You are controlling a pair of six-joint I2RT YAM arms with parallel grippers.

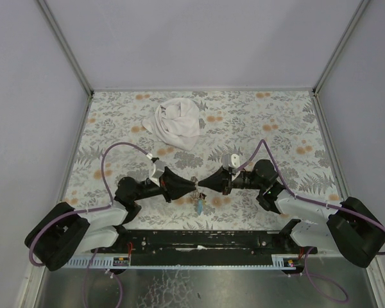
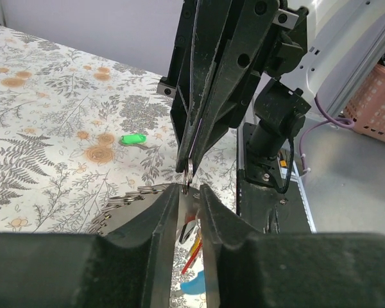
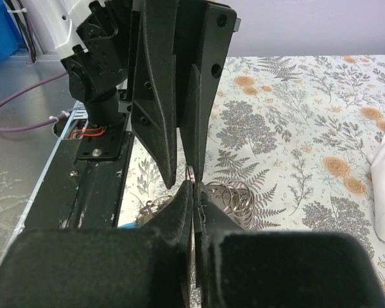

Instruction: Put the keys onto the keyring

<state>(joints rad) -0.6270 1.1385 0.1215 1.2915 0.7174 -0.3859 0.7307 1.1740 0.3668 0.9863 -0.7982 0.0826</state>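
My two grippers meet tip to tip above the near middle of the table. My right gripper [image 1: 201, 185] [image 3: 192, 183] is shut on the thin metal keyring [image 3: 190, 173] [image 2: 189, 170] and holds it edge-on. My left gripper [image 1: 190, 183] [image 2: 189, 188] stands slightly open, its fingertips on either side of the ring's lower edge. Red and yellow keys [image 2: 194, 247] and the light-blue piece [image 2: 196, 282] [image 1: 199, 208] hang below the tips. A green key [image 2: 133, 138] lies alone on the table.
A crumpled white cloth [image 1: 178, 122] lies at the back middle. Several metal rings [image 3: 240, 192] hang from the held keyring. The black base rail [image 1: 199, 240] runs along the near edge. White walls stand on three sides.
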